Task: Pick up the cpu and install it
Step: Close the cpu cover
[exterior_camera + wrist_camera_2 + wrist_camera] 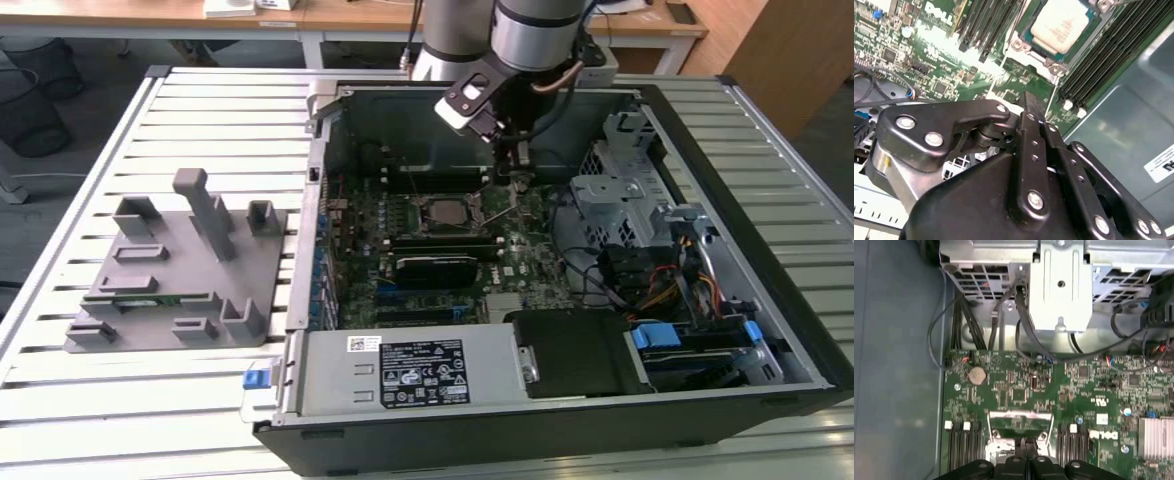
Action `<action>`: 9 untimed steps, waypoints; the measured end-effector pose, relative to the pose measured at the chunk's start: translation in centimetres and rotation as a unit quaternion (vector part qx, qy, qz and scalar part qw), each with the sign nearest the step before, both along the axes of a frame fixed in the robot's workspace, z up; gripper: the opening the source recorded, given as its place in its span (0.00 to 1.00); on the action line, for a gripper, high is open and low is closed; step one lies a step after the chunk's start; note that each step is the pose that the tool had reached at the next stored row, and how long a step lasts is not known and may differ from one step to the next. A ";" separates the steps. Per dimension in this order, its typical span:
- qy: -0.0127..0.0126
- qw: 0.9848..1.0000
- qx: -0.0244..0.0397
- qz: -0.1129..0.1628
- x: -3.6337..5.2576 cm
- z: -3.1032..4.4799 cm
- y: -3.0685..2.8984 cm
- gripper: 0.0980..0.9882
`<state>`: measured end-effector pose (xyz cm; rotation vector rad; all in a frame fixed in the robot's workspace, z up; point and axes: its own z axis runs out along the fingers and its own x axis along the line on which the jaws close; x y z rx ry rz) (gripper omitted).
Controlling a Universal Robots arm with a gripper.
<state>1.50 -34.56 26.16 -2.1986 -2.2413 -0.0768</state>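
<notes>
cpu (1061,25) sits in the socket frame (1018,45), silver top up. You have the hand (515,180) just beside that socket, on the exterior view's right, fingers (1019,460) pressed together with nothing between them. The PC case (467,445) around the socket rests on the desk (200,100).

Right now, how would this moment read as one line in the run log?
cpu: in socket | gripper: by socket, not touching cpu | fingers: shut
</notes>
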 end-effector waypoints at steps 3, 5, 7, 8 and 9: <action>0.000 1.000 0.000 0.000 0.37 -0.08 0.01 0.01; 0.000 1.000 0.000 0.000 0.66 -0.11 0.01 0.01; 0.000 1.000 0.000 0.000 1.13 -0.16 0.03 0.01; 0.000 1.000 0.000 0.000 1.37 -0.19 0.04 0.01; 0.000 1.000 0.000 0.000 1.59 -0.22 0.06 0.01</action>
